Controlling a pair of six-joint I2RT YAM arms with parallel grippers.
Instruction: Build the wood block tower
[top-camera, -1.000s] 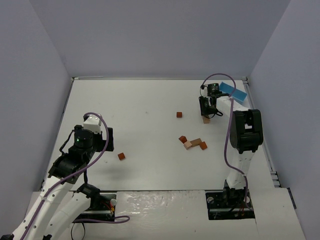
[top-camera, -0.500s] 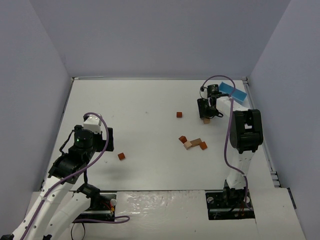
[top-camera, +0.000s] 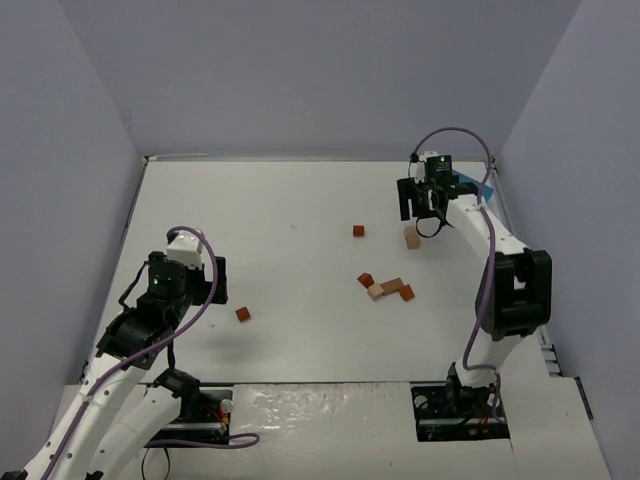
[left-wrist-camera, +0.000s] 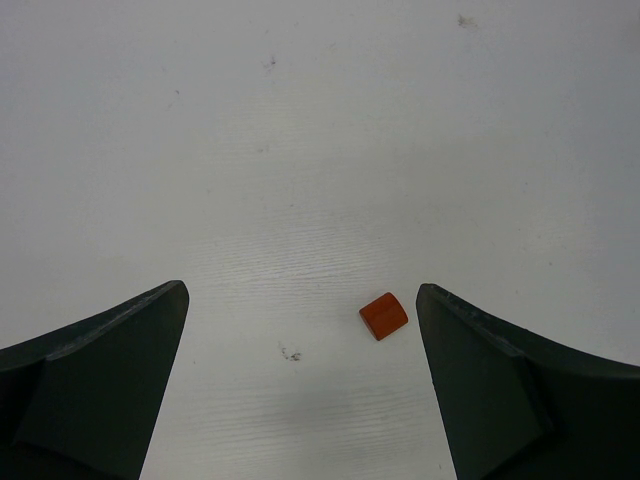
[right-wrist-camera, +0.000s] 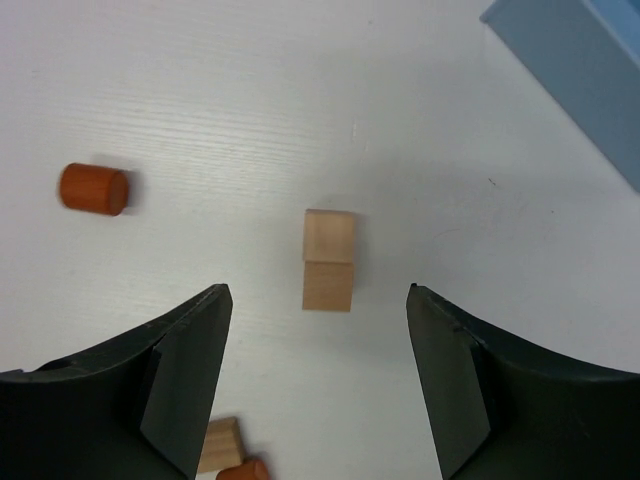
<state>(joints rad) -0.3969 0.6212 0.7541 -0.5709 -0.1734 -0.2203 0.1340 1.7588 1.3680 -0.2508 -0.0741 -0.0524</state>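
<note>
Nearest my bases, my left end effector (left-wrist-camera: 302, 292) hangs over the white bench (left-wrist-camera: 300, 120) with its two dark fingers spread wide and nothing between them. Only their inner faces show in the left wrist view, the rest being cut off by the lower edge. Close to the right-hand finger in that view, but not touching it, a small orange-red wooden block with a rounded top (left-wrist-camera: 383, 316) lies on the bench. Farther out, toward the middle, the other pieces for the wood block tower lie scattered. A loose cluster of four small orange-brown and tan wooden blocks (top-camera: 386, 287) sits close together, too small from above for me to tell which touch or whether any rests on another. In the right wrist view only a tan corner and an orange sliver of that cluster show at the lower edge, partly hidden behind my finger. Beyond the cluster a short red-orange wooden cylinder (right-wrist-camera: 93, 188) lies alone, its outline blurred. To its right, my right end effector (right-wrist-camera: 317, 295) hovers wide open and holds nothing. A tan wooden piece (right-wrist-camera: 328, 260) stands on the bench below the gap, clear of both fingers. A seam crosses it, and I cannot tell whether it is two cubes stacked or the top and side of one block. Farthest off is a light blue rectangular box (right-wrist-camera: 575, 70), cut off by the upper and right edges of the wrist view. From overhead it is partly hidden behind my right arm.
</note>
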